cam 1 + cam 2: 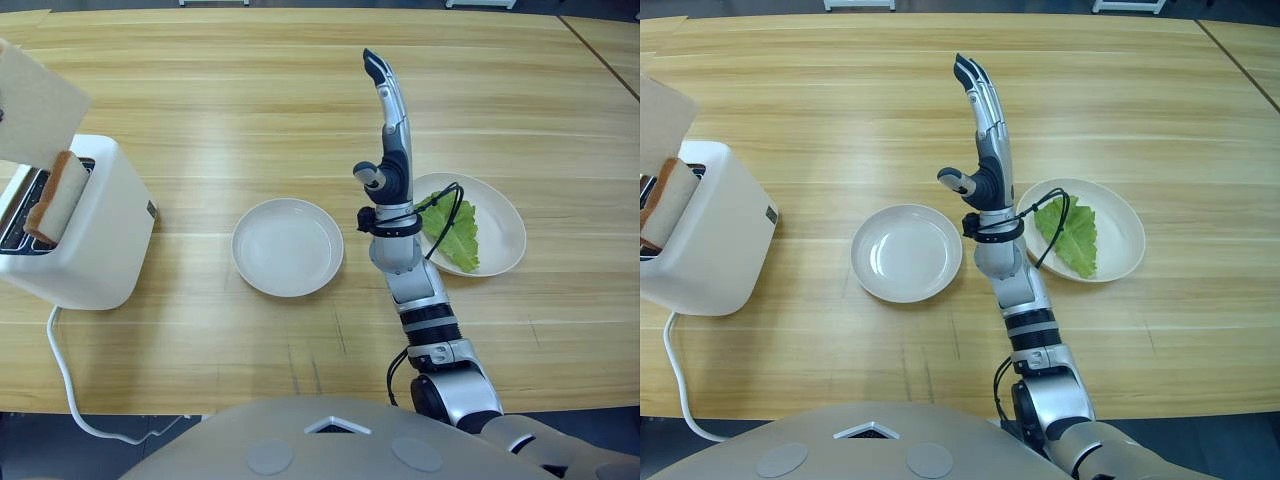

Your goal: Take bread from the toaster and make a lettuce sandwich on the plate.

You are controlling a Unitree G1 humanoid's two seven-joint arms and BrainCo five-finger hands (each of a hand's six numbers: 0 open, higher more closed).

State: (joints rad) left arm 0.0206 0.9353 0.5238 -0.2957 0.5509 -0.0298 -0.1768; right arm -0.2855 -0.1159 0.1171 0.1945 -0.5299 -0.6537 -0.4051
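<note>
One bread slice was seated in toaster at frame left; second slice was raised above it. Right hand was held empty, fingers straight, at centre between plate and lettuce.

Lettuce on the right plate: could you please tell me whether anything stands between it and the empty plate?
Yes: the open right hand and its forearm stand upright between the lettuce and the empty plate.

Pale grained wood desk, smooth white toaster, glossy white plate, metallic hand.
</note>
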